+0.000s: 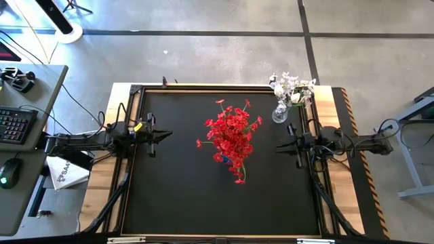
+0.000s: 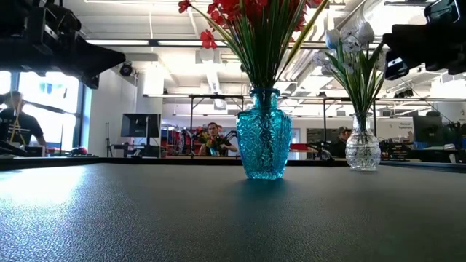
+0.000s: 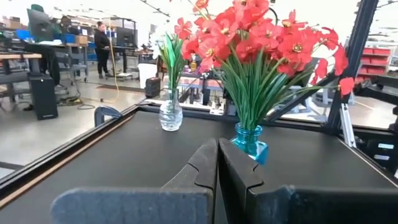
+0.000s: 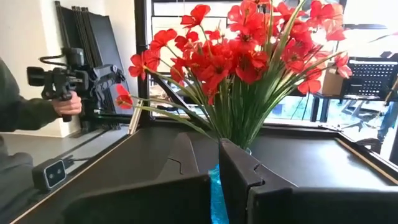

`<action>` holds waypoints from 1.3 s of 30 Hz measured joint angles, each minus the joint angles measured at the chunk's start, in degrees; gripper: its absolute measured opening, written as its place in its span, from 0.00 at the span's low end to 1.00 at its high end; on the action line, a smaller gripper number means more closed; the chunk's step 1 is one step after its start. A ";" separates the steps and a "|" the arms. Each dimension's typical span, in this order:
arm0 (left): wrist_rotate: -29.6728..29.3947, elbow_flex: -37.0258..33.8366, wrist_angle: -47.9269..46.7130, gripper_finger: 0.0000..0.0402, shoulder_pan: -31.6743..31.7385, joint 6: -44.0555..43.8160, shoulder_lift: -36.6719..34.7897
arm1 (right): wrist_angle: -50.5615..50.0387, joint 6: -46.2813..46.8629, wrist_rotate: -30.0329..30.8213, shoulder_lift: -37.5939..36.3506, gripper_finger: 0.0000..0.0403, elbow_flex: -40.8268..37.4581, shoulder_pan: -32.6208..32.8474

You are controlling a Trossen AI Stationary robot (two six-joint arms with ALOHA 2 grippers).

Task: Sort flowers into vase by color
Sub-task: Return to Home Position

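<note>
Red flowers (image 1: 231,139) stand bunched in a blue glass vase (image 2: 263,135) at the middle of the black table, stems down in its neck. White flowers (image 1: 290,87) stand in a small clear vase (image 2: 362,145) near the far right corner. My left gripper (image 1: 167,135) hovers shut to the left of the blue vase (image 3: 250,142), pointing at it. My right gripper (image 1: 279,146) hovers to its right, also pointing at it, with a narrow gap between its fingers (image 4: 239,168). Neither touches anything.
A raised frame (image 1: 135,91) rims the black table, with wooden boards outside it. A desk with keyboard and mouse (image 1: 13,129) stands off to the left. A person's hand holding a dark device (image 4: 65,93) shows beyond the table's near side. People stand in the room behind.
</note>
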 joint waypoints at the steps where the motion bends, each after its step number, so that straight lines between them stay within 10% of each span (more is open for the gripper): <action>1: 0.00 0.00 0.00 0.00 0.00 -0.31 0.00 | 0.03 0.07 -0.29 0.02 0.00 0.00 -0.06; 15: -0.48 0.00 -1.20 0.00 0.02 -7.43 0.04 | -4.52 7.46 14.99 0.39 0.00 0.03 -0.05; 39: -0.68 0.04 -0.16 0.00 -5.77 -7.35 -7.23 | -4.11 7.34 15.05 -0.22 0.00 0.02 1.93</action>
